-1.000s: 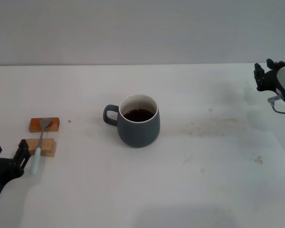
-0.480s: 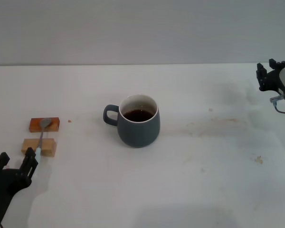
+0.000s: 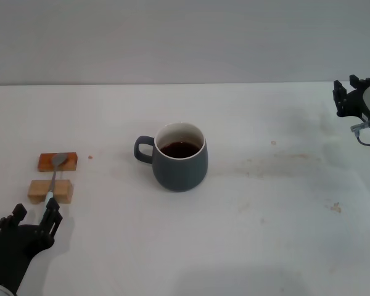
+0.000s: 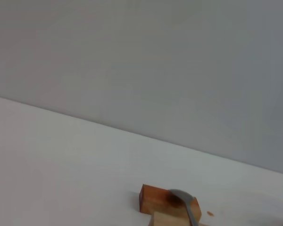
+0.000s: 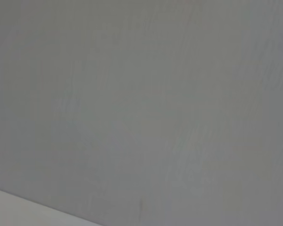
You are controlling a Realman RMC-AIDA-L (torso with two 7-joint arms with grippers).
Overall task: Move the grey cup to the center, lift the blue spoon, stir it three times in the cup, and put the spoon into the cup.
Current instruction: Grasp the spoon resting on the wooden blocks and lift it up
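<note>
Fingers (image 3: 50, 216) of left gripper (image 3: 32, 217) spread near one blue spoon (image 3: 54, 176) across two blocks (image 3: 50, 190); one grey cup (image 3: 179, 156).

1. Head cam: looks from above, fwd and down on the white table (image 3: 265, 234), wall behind; whole work area seen from mid distance.
2. Left wrist cam: low near table, faces the wall. It shares w/ head view the orange-brown block (image 4: 155, 200) (image 3: 57, 161) and spoon bowl (image 4: 181, 198) (image 3: 59, 160).
3. Right wrist cam: nearly only wall, maybe a table edge in one corner; shares nothing certain.
</note>
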